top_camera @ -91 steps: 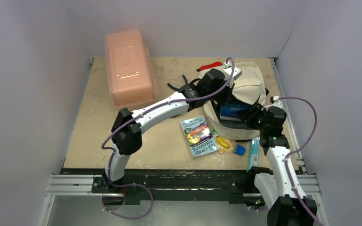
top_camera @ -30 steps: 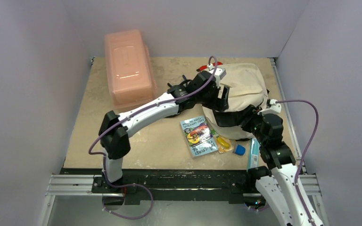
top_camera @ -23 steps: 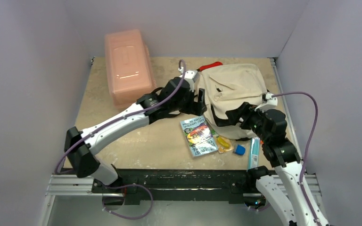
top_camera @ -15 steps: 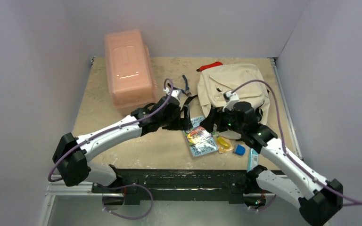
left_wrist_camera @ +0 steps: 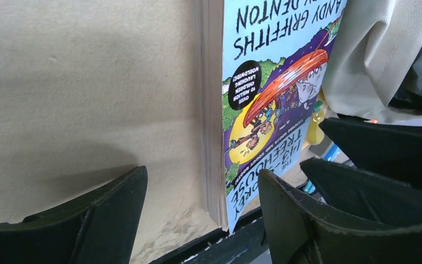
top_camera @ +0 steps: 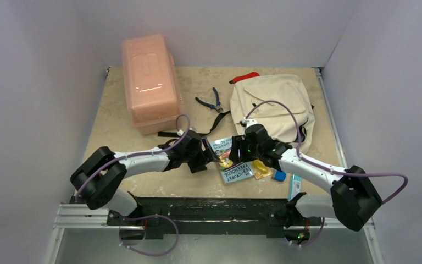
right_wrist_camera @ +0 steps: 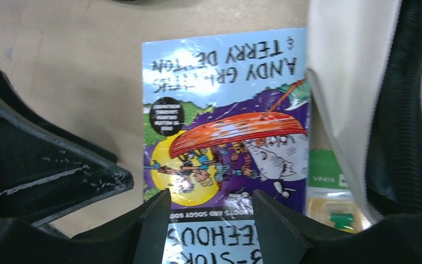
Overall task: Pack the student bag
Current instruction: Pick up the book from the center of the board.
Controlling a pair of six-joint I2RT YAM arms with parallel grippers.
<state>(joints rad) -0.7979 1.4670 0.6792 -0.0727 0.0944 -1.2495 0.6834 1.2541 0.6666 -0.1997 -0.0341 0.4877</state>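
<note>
Flanking a glossy, colourful paperback book (top_camera: 235, 165), both grippers sit low with jaws apart. The left gripper (left_wrist_camera: 200, 181) straddles its rough paper page edge, and the right gripper (right_wrist_camera: 209, 201) spreads over its smooth cover. Just beyond the right jaws lies the student bag (top_camera: 275, 102), soft cream fabric, flattened, with black straps. A rigid pink plastic box (top_camera: 148, 77) stands well beyond the left jaws.

From above, my left gripper (top_camera: 207, 159) and right gripper (top_camera: 232, 154) hide only the sides of the upper half of the book (top_camera: 240, 171). In my right wrist view its title runs behind my fingers (right_wrist_camera: 154, 231) at the bottom edge. The yellow packet (right_wrist_camera: 329, 206) is cut off there, partly under the student bag (right_wrist_camera: 346, 82). The blue thing (top_camera: 279, 175) is too small to name.
</note>
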